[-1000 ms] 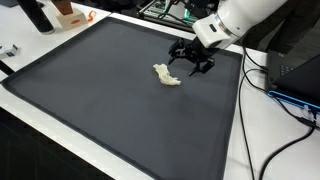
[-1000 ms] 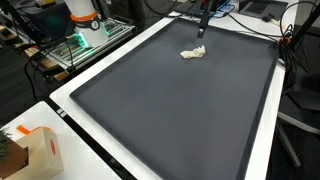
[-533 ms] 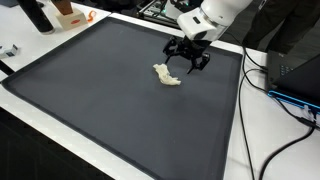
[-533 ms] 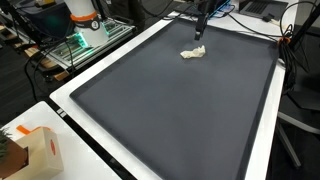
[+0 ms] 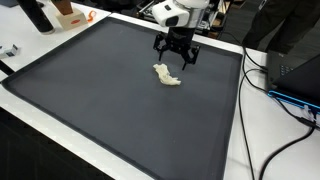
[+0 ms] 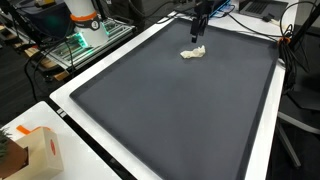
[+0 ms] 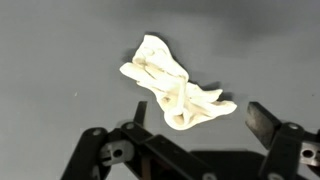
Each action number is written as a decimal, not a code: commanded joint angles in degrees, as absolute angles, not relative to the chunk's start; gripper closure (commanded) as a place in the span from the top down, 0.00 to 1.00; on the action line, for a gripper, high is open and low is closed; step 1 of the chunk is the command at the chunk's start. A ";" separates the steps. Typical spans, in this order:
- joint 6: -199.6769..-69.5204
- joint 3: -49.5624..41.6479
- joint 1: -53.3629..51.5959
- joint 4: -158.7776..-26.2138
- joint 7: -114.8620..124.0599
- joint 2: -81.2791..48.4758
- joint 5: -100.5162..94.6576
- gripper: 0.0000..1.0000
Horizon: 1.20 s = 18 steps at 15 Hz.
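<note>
Hanging over the far part of the dark mat (image 5: pixel 100 95), the hand (image 5: pixel 176 66) points down in an exterior view. Its two fingers are spread wide and hold nothing. The crumpled cream cloth (image 5: pixel 167 76) lies on the mat, right below the hand and a bit nearer to the mat's middle. The fingertips do not touch it. The mat sits on a white counter (image 5: pixel 238 130). Black cables (image 5: pixel 262 75) lie on the counter, just past the mat's side edge.

In an exterior view, the mat (image 6: pixel 170 110) fills most of the picture. The cloth (image 6: pixel 193 54) lies close to the mat's far edge, well apart from its near corner. The hand (image 6: pixel 199 42) hangs right above the cloth. A small box (image 6: pixel 40 150) with orange on it stands off the mat, by that near corner.

In the wrist view, the cloth (image 7: pixel 175 88) lies bunched up on the mat (image 7: pixel 60 50). The hand (image 7: pixel 200 115) is let go and wide. Its dark fingers (image 7: pixel 265 118) stand one on each side of the cloth's lower end and do not squeeze it.
</note>
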<state>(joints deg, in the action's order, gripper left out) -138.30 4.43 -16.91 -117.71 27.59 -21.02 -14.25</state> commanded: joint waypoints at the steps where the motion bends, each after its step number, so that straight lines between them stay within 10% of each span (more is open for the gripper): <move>1: -142.30 5.24 -13.40 -123.09 24.54 -16.67 -6.24 1.00; 18: -141.72 4.60 -7.45 -126.25 24.67 -10.31 15.96 1.00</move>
